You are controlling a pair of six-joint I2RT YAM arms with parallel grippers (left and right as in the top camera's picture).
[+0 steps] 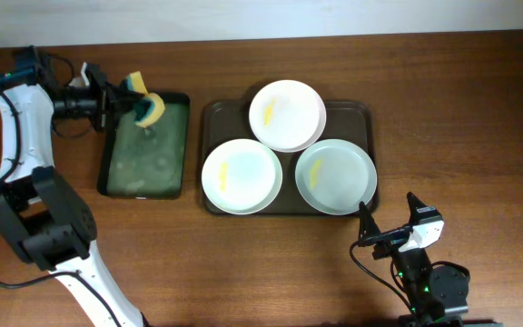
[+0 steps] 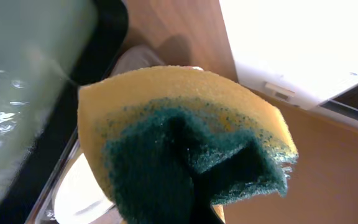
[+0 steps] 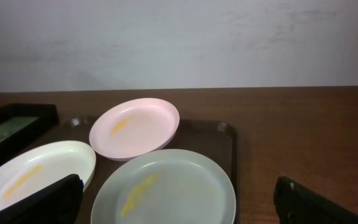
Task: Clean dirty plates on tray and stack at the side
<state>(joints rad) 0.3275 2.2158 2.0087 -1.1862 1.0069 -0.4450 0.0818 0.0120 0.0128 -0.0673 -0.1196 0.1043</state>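
Observation:
Three round pale plates lie on the dark tray [image 1: 361, 113]: a back one [image 1: 287, 113], a front left one [image 1: 241, 175] and a front right one [image 1: 335, 175], each with a yellow smear. They also show in the right wrist view: back plate [image 3: 135, 127], left plate [image 3: 36, 171], right plate [image 3: 166, 186]. My left gripper [image 1: 133, 103] is shut on a yellow and green sponge [image 1: 150, 109], held above the black basin; the sponge [image 2: 185, 149] fills the left wrist view. My right gripper [image 1: 390, 218] is open and empty, in front of the tray's right corner.
A black basin [image 1: 143, 145] with greenish liquid stands left of the tray. The wooden table [image 1: 479, 136] extends to the right of the tray. A pale wall [image 3: 179, 43] runs behind the table's far edge.

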